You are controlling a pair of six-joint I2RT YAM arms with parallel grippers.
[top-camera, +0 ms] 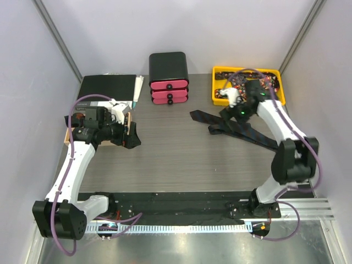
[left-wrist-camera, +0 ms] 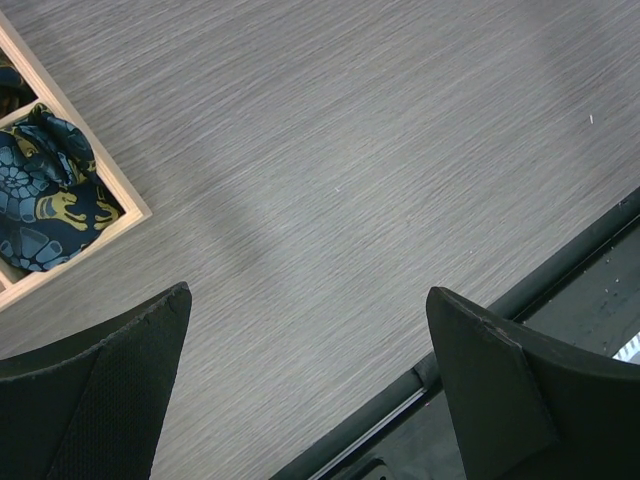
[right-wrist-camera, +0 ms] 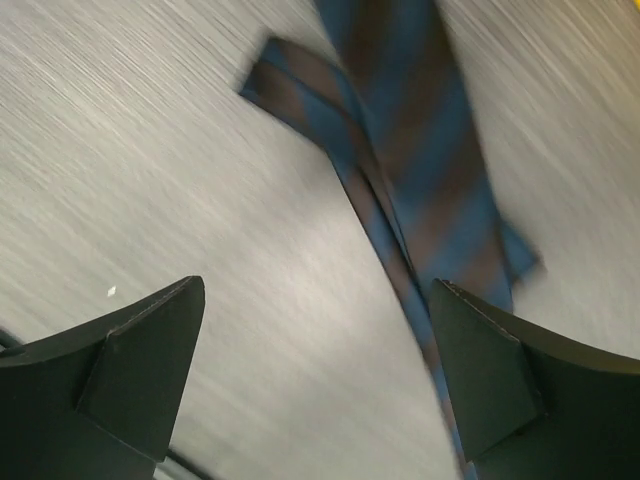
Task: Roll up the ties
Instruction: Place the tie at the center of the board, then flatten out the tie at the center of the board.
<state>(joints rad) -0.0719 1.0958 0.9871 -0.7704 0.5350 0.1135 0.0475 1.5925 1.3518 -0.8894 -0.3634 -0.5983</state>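
A long dark tie [top-camera: 250, 135] lies unrolled on the table right of centre. In the right wrist view it shows blue and brown stripes [right-wrist-camera: 420, 150], blurred. My right gripper [top-camera: 227, 118] hovers over its upper end, open [right-wrist-camera: 318, 285], with nothing between its fingers; the tie runs under the right finger. More speckled ties [top-camera: 247, 82] fill the yellow tray. A coiled blue patterned tie [left-wrist-camera: 45, 190] sits in a wooden box. My left gripper [top-camera: 131, 136] is beside that box, open [left-wrist-camera: 310, 293] over bare table.
The yellow tray [top-camera: 215, 88] stands at the back right. A black and pink drawer unit [top-camera: 169, 77] is at the back centre, a black mat [top-camera: 107, 87] at the back left. The wooden box [top-camera: 66, 136] lies under the left arm. A black rail [left-wrist-camera: 560, 290] runs along the near edge.
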